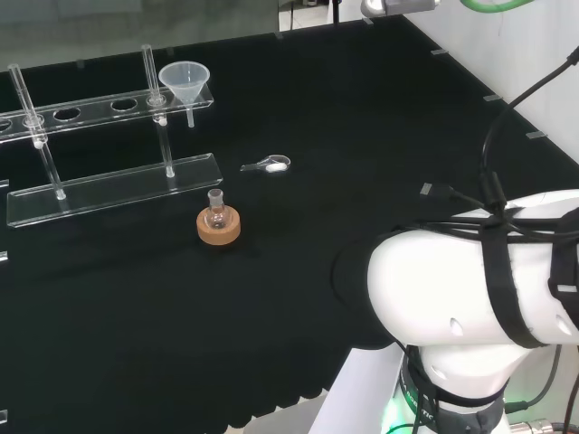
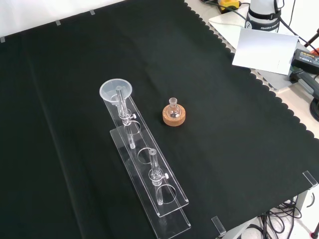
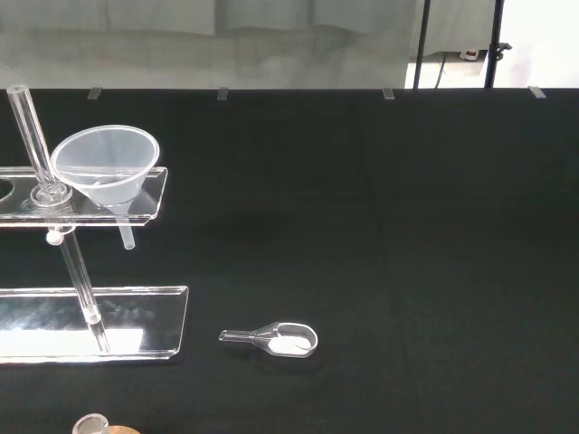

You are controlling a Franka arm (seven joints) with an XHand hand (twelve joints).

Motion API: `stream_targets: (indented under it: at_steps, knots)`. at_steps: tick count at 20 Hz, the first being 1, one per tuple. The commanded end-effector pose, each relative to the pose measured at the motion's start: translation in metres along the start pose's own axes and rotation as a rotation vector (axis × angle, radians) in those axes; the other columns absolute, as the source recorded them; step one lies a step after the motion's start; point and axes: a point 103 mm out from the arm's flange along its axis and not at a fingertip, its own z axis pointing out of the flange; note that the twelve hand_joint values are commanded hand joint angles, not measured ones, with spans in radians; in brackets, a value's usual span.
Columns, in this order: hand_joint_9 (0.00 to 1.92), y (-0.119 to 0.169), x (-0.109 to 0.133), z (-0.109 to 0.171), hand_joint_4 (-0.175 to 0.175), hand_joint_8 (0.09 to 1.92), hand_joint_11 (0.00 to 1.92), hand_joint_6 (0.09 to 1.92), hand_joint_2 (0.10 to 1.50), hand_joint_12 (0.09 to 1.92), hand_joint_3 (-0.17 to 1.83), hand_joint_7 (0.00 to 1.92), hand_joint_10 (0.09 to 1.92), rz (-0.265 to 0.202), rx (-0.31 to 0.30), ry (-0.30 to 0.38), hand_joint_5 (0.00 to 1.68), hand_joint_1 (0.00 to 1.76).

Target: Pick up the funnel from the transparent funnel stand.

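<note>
A worktop (image 1: 362, 163) under black cloth takes up most of the scene. From the head view, the white robot arm (image 1: 470, 289) bulks at the right, well apart from the glassware. The robot hand itself I can't make out, so whether its fingers are spread or curled I cannot tell.

Next in size: a transparent funnel stand (image 2: 144, 179), w/ an upper shelf pierced by holes, held on thin posts over a base plate. The funnel (image 1: 185, 81) sits in the end hole, cone up, stem hanging through below the shelf; in the front view the funnel (image 2: 116, 92) is at the stand's far end.

Smaller: a cork ring (image 2: 174, 116) carrying a little flask (image 2: 173, 105), near the stand. Smallest: a clear scoop (image 3: 276, 339) w/ white powder, lying on the cloth.

Judgement: approach not begun. Best come from above, pinch the cone rim, lift straight up so the stem clears the hole w/o tipping the stand; mind the post beside it.
</note>
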Motion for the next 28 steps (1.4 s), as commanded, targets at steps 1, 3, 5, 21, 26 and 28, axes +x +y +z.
stream_targets:
  at_steps: [1,3,5,21,26,28]
  knots:
    - [0.11,0.000,0.001,-0.001,0.043,0.34,0.05,0.16,1.05,1.30,0.60,0.00,0.61,0.000,-0.014,0.005,0.07,0.00]
    - [0.10,0.000,0.003,-0.002,0.043,0.32,0.02,0.09,1.10,1.35,0.51,0.00,0.61,-0.001,-0.019,0.008,0.10,0.00]
    - [0.10,0.000,0.005,-0.001,0.042,0.31,0.02,0.09,1.12,1.36,0.48,0.00,0.61,-0.003,-0.016,0.010,0.11,0.00]
    - [0.11,0.031,0.016,0.012,0.041,0.32,0.02,0.09,1.13,1.36,0.45,0.00,0.62,0.038,0.007,-0.025,0.13,0.00]
    - [0.12,0.061,0.021,0.028,0.038,0.33,0.02,0.09,1.13,1.36,0.45,0.00,0.62,0.006,0.038,-0.026,0.13,0.00]
    - [0.12,0.075,0.022,0.035,0.038,0.33,0.01,0.09,1.13,1.36,0.45,0.00,0.62,-0.007,0.054,-0.021,0.13,0.00]
